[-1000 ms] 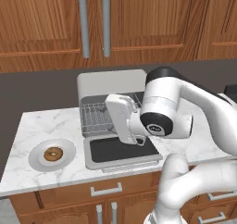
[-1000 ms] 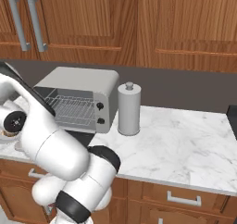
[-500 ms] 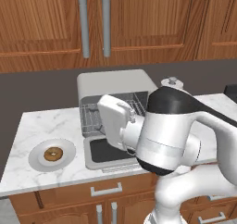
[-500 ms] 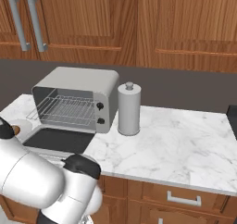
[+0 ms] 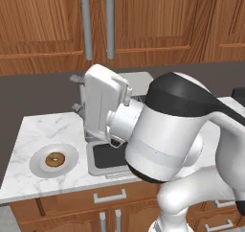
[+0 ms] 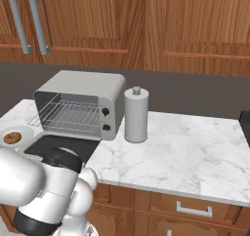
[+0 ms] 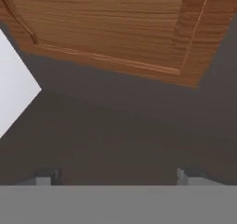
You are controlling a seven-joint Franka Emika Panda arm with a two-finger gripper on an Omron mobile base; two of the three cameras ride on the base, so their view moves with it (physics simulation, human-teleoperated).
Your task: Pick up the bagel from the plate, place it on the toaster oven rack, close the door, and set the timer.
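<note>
The bagel point(image 5: 55, 159) sits dead centre on the plate point(image 5: 36, 165), at the left end of the marble counter point(image 6: 185, 147), untouched. Just right of it, the toaster oven point(image 6: 80, 103) stands with its door point(image 5: 107, 156) dropped flat and the rack point(image 6: 71, 115) bare and waiting. Above, the gripper point(image 7: 118, 176) points at the dark wall, fingers spread wide, holding nothing. The pick-up looks not yet begun. The arm should swing left and tilt the hand down, straddle the ring across its width, then descend squarely so the plate's rim isn't nudged.
</note>
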